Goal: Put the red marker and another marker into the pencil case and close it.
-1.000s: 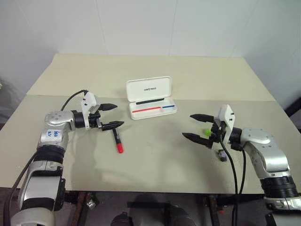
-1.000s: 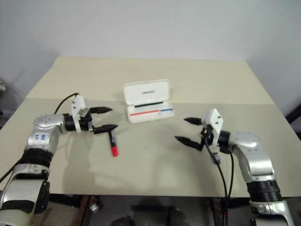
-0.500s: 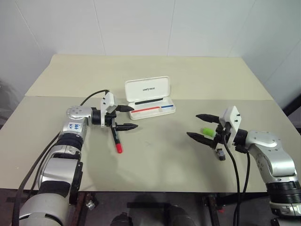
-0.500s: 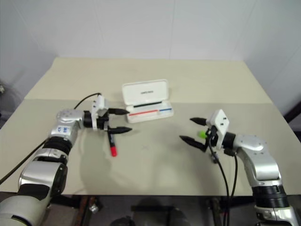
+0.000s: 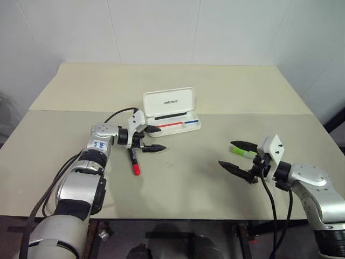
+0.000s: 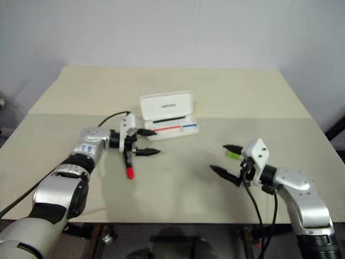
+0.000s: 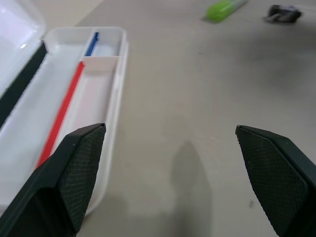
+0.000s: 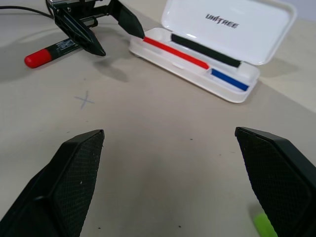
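Observation:
The white pencil case point(image 5: 171, 101) lies open at mid-table, lid up, with a red-and-blue stripe inside. The red marker point(image 5: 133, 161) lies on the table in front of it to the left, red cap nearest me. My left gripper point(image 5: 161, 138) hovers open over the marker's black end, pointing right toward the case's front, nothing between its fingers. The lime-green highlighter point(image 5: 241, 152) lies at the right, partly behind the upper finger of my right gripper point(image 5: 226, 154), which is open and empty just above the table. The right wrist view shows the case point(image 8: 232, 24) and red marker point(image 8: 49, 52).
A small dark grey stubby object point(image 7: 284, 12) lies near the highlighter point(image 7: 224, 9). The tan table point(image 5: 183, 178) has bare room between the two grippers. A black cable runs along the left arm. A faint cross mark point(image 8: 84, 100) is on the tabletop.
My left gripper has moved right, from beside the marker to over its black end near the case. My right gripper has drawn back and down toward the table's front right, uncovering more of the highlighter.

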Robot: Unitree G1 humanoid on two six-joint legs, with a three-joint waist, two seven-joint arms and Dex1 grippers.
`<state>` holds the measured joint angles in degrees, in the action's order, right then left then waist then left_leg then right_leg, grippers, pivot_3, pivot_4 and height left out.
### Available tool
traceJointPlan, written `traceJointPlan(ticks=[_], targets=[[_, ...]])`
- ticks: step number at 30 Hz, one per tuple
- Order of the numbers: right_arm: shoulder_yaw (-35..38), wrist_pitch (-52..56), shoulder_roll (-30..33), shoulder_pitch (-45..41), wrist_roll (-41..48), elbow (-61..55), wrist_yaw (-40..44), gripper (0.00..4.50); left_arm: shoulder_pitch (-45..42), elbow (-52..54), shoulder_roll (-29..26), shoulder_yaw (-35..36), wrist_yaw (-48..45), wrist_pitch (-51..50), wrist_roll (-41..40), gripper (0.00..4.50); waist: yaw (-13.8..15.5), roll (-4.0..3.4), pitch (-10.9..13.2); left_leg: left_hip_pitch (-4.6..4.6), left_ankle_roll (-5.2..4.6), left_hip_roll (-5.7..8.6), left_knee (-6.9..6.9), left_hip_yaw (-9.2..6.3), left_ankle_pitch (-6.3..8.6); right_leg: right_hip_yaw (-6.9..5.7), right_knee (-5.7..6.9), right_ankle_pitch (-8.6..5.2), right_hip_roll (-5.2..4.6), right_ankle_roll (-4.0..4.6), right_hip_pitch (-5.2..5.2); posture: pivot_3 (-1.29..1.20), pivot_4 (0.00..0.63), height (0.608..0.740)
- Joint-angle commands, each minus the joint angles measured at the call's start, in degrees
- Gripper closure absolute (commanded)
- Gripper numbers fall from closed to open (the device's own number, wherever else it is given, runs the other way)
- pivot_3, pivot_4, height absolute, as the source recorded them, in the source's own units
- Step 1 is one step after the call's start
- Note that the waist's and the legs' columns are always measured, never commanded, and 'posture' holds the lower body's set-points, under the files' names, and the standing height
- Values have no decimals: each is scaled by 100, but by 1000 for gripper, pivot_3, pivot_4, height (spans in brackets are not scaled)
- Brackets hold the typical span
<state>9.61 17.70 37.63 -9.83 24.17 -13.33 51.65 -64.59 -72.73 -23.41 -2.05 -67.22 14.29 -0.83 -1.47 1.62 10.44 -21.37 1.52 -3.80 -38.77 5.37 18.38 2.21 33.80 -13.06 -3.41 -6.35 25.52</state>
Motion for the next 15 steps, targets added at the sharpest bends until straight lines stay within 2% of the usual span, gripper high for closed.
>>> traceJointPlan(ticks=[1, 15], targets=[[231, 8, 44, 87, 143, -269, -114, 0, -212, -73, -2, 73, 212, 15, 103, 22, 4, 0, 0, 0, 0, 0, -3, -2, 0, 0, 0, 0, 0, 0, 0, 0, 150, 740], [74, -62, -14, -22, 132, -175, -235, 0, -298, -291, 180, 7, 590, -252, 497, 22, 8, 1, 0, -3, -1, 0, -13, -4, 0, 0, 3, 0, 0, -1, -2, 0, 150, 740]])
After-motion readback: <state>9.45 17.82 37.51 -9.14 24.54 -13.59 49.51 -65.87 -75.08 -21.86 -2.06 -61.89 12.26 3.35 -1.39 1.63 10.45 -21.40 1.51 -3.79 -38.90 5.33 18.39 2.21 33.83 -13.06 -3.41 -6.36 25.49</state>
